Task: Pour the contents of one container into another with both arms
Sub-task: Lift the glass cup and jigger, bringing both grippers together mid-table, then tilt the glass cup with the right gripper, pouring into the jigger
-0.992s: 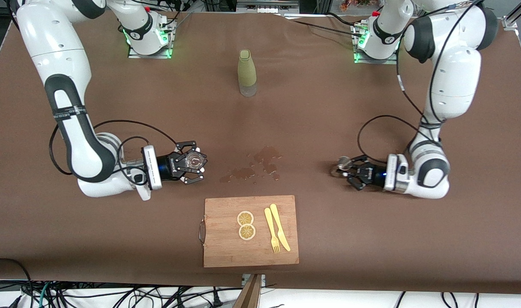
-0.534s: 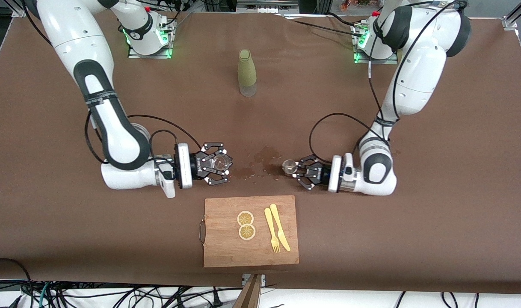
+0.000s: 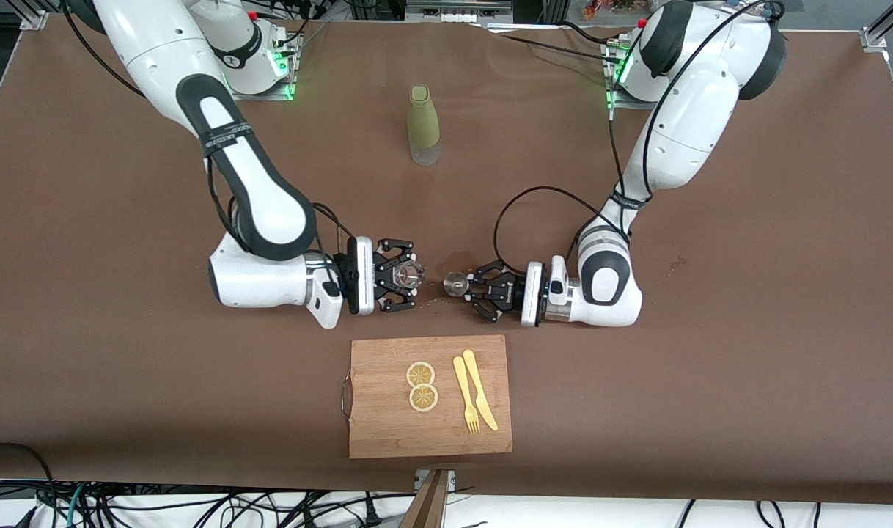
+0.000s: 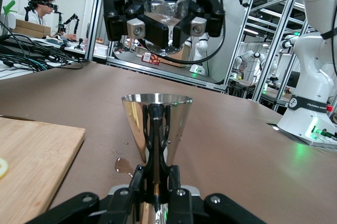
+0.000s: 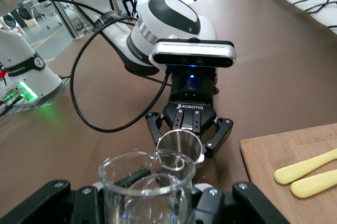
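We hold beaker (image 3: 406, 275) clamped in right gripper (image 3: 401, 284), jigger (image 3: 455, 281) clamped in left gripper (image 3: 473, 291), face to face over spill (image 3: 457, 258). Next: we align rims, tilt one slowly.

Measuring cup (image 4: 157, 124): polished metal, mirror-bright. Beaker (image 5: 143, 187): clear smooth glass. Cutting board (image 3: 430, 418): matt grained wood with metal handle. Fork (image 3: 464, 396) and knife (image 3: 480, 390): pale yellow matt plastic. Table cover (image 3: 710, 381): brown matt cloth. Arms (image 3: 681, 132): glossy white plastic shells, black bands.
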Motion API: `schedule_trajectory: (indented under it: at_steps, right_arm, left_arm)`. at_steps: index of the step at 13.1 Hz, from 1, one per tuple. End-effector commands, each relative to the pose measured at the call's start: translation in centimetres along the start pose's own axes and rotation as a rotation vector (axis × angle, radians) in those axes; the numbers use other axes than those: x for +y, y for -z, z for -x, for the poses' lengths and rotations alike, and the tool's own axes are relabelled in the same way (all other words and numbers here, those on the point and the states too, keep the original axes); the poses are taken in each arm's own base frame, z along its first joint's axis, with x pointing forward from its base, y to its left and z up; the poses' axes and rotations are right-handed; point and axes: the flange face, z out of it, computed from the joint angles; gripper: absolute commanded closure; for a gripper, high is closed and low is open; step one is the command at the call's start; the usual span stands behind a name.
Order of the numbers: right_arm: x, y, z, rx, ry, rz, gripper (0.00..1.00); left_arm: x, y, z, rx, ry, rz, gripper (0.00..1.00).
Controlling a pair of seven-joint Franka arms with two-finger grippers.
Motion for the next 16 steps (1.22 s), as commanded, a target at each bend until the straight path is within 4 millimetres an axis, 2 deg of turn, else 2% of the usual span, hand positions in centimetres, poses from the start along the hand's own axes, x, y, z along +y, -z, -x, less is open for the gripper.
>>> schedule_trajectory:
  at_steps: [1,7,16]
  right_arm:
    - [-0.6,-0.5,-1.2,-0.051,-0.017,0.034,1.0]
    - [-0.7,-0.7,-1.0,-0.157,0.018,0.045,1.0]
    - [-0.9,-1.3,-1.0,-0.267,0.018,0.07,1.0]
  left_arm:
    - [-0.2,-1.7,-0.3,0.007,-0.035,-0.041,1.0]
    - [0.2,-3.5,-0.6,-0.002,-0.037,-0.045,1.0]
    - [0.1,-3.4,-0.2,0.003,-0.026,-0.061,1.0]
